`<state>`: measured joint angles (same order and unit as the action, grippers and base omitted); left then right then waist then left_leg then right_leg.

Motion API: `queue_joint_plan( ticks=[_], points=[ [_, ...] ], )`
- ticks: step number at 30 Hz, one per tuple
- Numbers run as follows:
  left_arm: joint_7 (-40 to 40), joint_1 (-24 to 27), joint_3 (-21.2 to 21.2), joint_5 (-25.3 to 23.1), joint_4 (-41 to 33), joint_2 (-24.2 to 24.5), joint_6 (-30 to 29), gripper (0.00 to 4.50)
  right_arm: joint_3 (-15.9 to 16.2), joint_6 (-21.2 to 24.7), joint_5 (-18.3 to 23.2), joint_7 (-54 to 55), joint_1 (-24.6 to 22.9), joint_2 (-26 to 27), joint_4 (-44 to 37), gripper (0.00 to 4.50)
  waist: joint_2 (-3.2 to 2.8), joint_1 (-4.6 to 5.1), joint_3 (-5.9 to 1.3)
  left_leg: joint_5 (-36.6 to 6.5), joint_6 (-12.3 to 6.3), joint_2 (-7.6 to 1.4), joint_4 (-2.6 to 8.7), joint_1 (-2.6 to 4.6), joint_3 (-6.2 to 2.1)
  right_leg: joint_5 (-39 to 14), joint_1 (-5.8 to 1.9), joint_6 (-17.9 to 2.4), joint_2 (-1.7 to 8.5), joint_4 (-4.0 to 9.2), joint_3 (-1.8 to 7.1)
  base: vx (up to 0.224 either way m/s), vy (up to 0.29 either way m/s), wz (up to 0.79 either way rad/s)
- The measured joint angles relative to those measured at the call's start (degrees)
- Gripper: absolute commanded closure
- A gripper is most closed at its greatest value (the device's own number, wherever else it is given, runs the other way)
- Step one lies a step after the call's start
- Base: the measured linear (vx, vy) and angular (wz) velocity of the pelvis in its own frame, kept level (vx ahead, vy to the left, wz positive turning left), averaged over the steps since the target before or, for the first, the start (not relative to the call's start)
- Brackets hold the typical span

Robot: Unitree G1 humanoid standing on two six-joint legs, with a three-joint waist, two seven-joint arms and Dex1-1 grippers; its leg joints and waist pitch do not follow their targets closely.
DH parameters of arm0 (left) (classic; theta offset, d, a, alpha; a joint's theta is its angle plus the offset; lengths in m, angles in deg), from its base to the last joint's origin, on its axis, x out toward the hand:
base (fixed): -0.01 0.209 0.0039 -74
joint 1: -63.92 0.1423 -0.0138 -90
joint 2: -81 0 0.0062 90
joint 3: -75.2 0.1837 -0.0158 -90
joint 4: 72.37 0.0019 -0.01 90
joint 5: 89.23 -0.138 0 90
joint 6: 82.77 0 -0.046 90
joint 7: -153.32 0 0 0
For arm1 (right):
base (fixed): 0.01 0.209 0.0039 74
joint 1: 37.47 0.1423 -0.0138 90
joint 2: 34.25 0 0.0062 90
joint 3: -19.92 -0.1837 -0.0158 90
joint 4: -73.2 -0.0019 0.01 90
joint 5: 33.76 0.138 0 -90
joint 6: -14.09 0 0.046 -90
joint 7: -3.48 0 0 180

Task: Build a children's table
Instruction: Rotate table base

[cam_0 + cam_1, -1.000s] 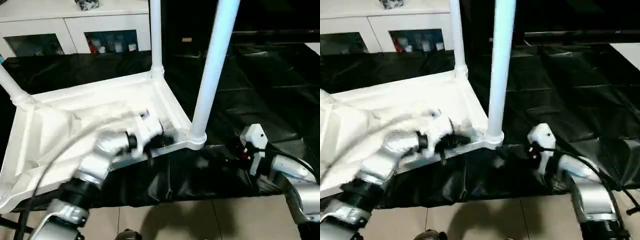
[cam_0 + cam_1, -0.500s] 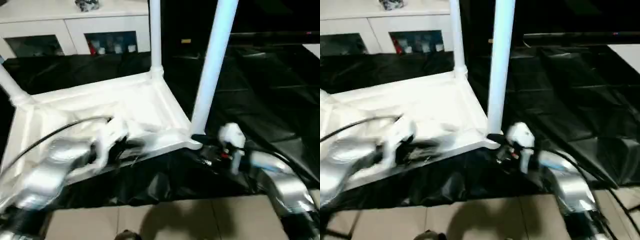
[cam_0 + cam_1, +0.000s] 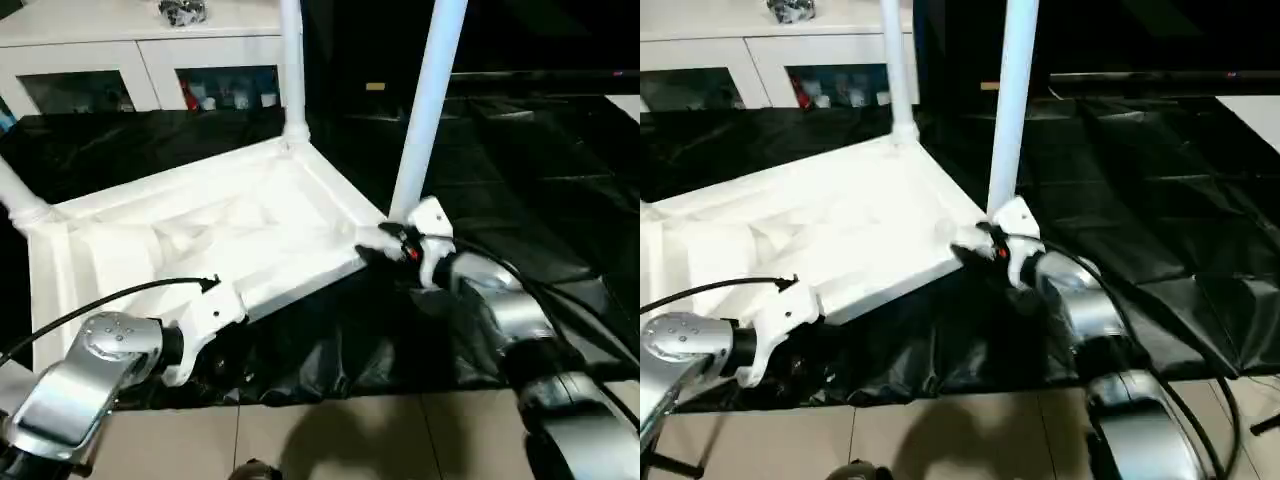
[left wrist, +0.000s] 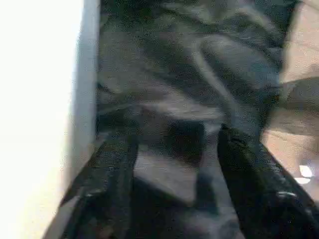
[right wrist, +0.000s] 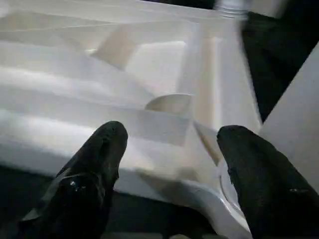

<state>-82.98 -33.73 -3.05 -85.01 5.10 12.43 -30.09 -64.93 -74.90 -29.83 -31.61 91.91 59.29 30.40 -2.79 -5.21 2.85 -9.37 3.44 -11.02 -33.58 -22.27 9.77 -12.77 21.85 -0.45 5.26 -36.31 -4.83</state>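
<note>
Crinkled black sheet (image 3: pixel 520 200) covers the floor before a white cabinet (image 3: pixel 130 60); both grippers seemingly agape.

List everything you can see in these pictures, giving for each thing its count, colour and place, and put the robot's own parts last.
Tabletop: one, white, upside down on the black sheet, ribbed underside up.
Legs: three in view, white, standing up from the tabletop's corner sockets.
Black sheet: one, black, spread under the tabletop.
Cabinet: one, white with glass doors, behind the sheet.
Floor: beige tiles, in front of the sheet.
Left gripper: one, black jaws open, over the sheet beside the tabletop's near edge.
Right gripper: one, black jaws open, at the tabletop's near right corner.
</note>
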Motion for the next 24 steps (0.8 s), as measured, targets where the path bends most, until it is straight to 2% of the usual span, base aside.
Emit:
queue_joint_plan(
  ticks=[8, 15, 20, 24],
  points=[
    [4.63, -0.81, 0.73, -1.33, 0.89, -1.28, 1.84, 0.61, -1.56, -4.28, -0.33, 7.10, 5.64, 1.40, 9.53, 1.12, 0.12, -0.32, 0.02, 0.03, -0.06, -0.01, -0.11, -0.13, 0.00, 0.00, 0.04, 0.00, 0.00, -0.01, -0.02, 0.000, 0.000, 0.00],
    [9.06, -2.69, 0.79, -4.41, 5.53, -2.27, 4.74, 0.14, -3.50, -6.96, -1.31, 11.26, 7.19, -0.06, 14.61, 1.12, 0.11, -0.16, 0.03, 0.03, -0.06, -0.01, -0.26, -0.09, -0.01, 0.01, 0.06, 0.00, 0.01, -0.27, 0.02, 0.000, 0.000, 0.00],
    [12.54, -4.10, 0.73, -4.84, 9.53, -4.23, 7.33, 0.06, -4.90, -8.68, -1.31, 13.43, 7.90, -1.75, 16.62, 1.12, 0.09, 0.05, 0.03, 0.03, -0.05, -0.02, -0.30, -0.06, -0.03, 0.01, 0.12, 0.00, 0.00, -0.45, 0.03, 0.000, 0.000, 0.00],
    [14.55, -3.21, -0.77, -4.77, 9.26, -5.86, 10.33, 0.06, -5.49, -9.94, -1.25, 12.70, 7.90, -1.71, 16.60, 1.12, 0.06, 0.21, 0.04, 0.03, -0.05, -0.05, -0.30, -0.06, -0.04, 0.01, 0.16, 0.00, -0.01, -0.48, 0.02, 0.000, 0.000, 0.00]
  ],
)
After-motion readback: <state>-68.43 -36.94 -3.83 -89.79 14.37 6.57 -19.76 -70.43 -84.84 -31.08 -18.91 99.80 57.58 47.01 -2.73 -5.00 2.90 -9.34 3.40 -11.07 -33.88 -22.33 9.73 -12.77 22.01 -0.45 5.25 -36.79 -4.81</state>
